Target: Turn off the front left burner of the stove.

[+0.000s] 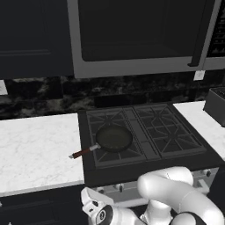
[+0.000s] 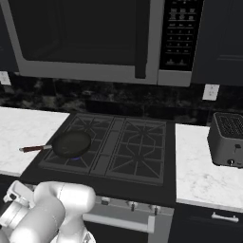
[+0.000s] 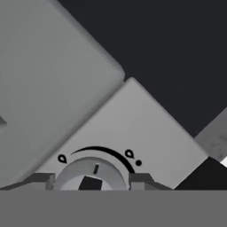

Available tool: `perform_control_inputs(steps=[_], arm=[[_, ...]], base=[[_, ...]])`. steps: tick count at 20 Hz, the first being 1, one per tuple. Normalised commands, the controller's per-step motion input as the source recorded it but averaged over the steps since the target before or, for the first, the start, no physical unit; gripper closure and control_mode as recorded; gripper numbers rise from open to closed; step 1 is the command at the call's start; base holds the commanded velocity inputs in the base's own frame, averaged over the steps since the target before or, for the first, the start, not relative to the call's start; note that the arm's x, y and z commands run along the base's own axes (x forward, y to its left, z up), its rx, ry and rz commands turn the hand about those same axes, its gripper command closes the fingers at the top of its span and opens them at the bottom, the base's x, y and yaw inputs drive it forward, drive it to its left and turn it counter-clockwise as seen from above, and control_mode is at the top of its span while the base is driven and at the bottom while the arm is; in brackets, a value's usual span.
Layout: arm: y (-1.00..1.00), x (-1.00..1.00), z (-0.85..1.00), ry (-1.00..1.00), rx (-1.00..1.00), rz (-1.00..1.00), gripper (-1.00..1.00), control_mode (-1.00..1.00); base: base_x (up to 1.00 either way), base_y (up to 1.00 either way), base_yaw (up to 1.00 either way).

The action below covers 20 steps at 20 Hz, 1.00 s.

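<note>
The front left burner [image 1: 115, 143] lay in the lower left part of the stove [image 1: 149, 132] grate in the left base view, under a dark pan [image 1: 114, 138] whose reddish handle pointed toward the left edge of the frame; a blue glow showed under the pan in the right base view.

In the hand view the gripper [image 3: 91, 181] sat at the bottom centre, its two grey fingertips [image 3: 37, 181] spread on either side of a round silver knob [image 3: 91, 175], one at each flank. Whether they touched the knob could not be told.

The knob lay straight ahead of the gripper, between the tips, on the silver panel [image 3: 133, 128]. A black arc with flame marks curved over its top, and its short pointer mark stood near the top of the dial.

The coming move seemed to turn on that fit: close on the knob, then twist about the gripper's own axis. The burner lay up and behind the panel, well apart from the gripper.
</note>
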Motion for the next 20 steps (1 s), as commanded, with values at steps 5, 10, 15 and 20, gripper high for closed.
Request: perform_control_inputs(steps=[5,10,15,20], arm=[[0.2,-0.18,-0.19,0.0,0.57,-0.3,1.0,-1.0],[0.04,-0.37,-0.06,0.02,0.54,-0.29,1.0,-1.0],[0.02,-0.4,-0.15,0.0,0.56,-0.15,1.0,-1.0],[0.07,-0.14,-0.22,0.07,0.7,-0.03,1.0,-1.0]], base=[[0.0,0.0,0.0],[0.0,0.0,0.0],[0.0,0.0,0.0],[0.0,0.0,0.0]])
